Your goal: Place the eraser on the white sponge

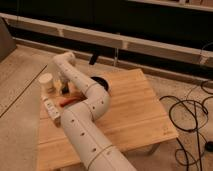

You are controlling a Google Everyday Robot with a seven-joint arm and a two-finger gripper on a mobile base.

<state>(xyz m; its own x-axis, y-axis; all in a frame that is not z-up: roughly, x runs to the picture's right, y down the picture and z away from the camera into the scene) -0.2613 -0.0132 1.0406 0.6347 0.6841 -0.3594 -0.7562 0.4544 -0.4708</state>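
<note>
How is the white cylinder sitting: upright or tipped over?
Upright: the white cylinder stands on end, round top up, beside the gripper, which hangs low over the wooden table.

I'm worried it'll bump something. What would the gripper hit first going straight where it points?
Probably the wooden table, beside the white cylinder: the gripper points down there. Depth is unclear.
</note>
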